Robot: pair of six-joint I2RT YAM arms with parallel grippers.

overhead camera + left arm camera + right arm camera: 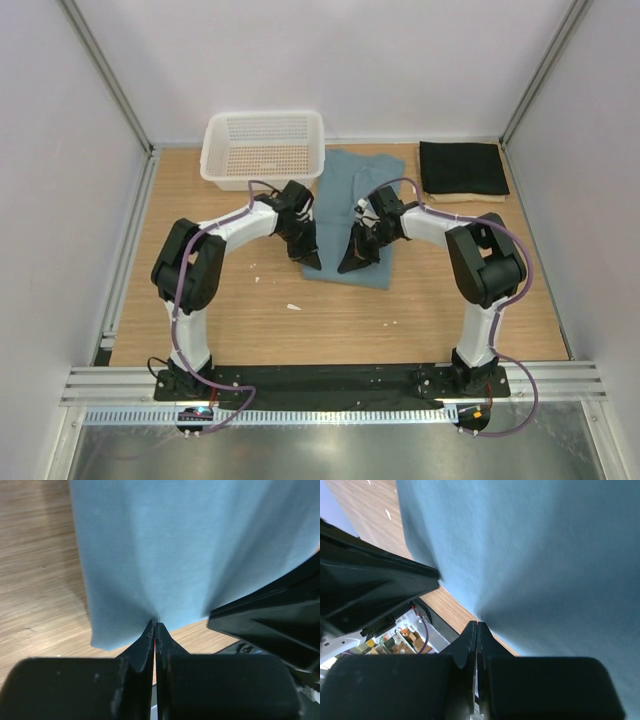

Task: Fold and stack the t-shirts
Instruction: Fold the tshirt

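Observation:
The teal-blue t-shirt [358, 205] lies partly folded in the middle of the table. My left gripper [311, 262] is shut on its near edge toward the left; the left wrist view shows the cloth [190, 550] pinched at the fingertips [149, 630]. My right gripper [347, 266] is shut on the near edge close beside it; the right wrist view shows the cloth [535, 550] pinched at its tips. The black t-shirt [462, 168] lies folded at the back right on top of the cream-beige one [465, 198], of which only a thin edge shows.
A white mesh basket [264, 148] stands at the back left, touching the teal shirt's left edge. White walls close the table on three sides. Small white scraps [293, 306] lie on the wood [330, 330] in front of the grippers.

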